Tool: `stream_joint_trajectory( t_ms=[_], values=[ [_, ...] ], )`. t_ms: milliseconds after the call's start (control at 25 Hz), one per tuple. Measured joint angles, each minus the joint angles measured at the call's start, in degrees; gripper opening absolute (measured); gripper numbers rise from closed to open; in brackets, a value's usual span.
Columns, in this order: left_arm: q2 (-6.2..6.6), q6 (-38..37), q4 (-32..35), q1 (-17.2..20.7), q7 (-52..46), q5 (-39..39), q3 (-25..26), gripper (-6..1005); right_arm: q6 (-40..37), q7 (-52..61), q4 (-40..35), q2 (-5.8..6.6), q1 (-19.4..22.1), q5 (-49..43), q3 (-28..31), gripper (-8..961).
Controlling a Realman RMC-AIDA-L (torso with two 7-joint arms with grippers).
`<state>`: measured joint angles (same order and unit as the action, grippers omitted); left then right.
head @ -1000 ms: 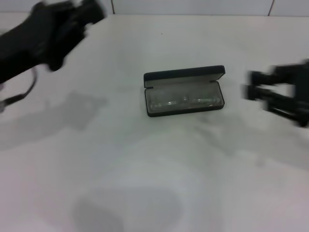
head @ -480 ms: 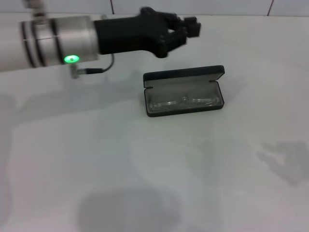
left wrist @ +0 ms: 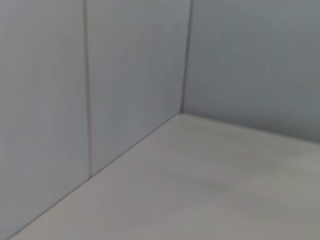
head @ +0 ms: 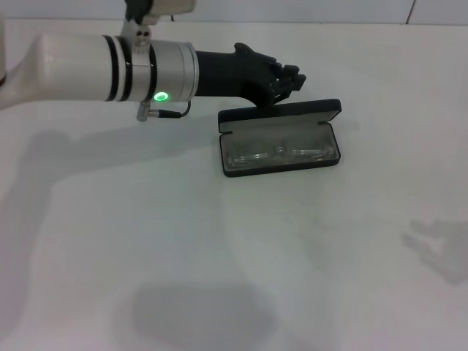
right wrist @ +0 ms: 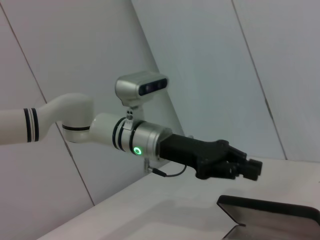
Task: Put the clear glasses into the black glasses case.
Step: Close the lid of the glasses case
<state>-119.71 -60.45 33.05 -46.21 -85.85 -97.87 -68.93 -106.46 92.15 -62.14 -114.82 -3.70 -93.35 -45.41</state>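
- A plain white counter (head: 219,256) fills nearly the whole head view, with soft grey shadows at lower left and right.
- Pale wall panels (head: 292,10) with thin dark seams run along the top edge.

white left arm (head: 66,62), silver cuff, green light, black left hand (head: 287,79).

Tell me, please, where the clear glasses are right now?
In the head view, the clear glasses lie inside the open black glasses case near the table's middle, with the left gripper just behind its lid.
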Motion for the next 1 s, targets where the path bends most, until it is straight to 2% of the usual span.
stream_joint_trajectory(
  t_ms=[320,1000],
  values=[
    [0.25,3.2,-1.4,0.2,-2.3,-0.6,-1.3,208,0.4,-1.4,2.1,0.04,-1.2,-0.1,0.0,242],
    [0.0,3.5,-2.5,-0.2,-2.3,-3.5,-1.4,299,1.9,-3.5,6.7,0.06,-3.5,-0.1,0.1,242]
  ],
)
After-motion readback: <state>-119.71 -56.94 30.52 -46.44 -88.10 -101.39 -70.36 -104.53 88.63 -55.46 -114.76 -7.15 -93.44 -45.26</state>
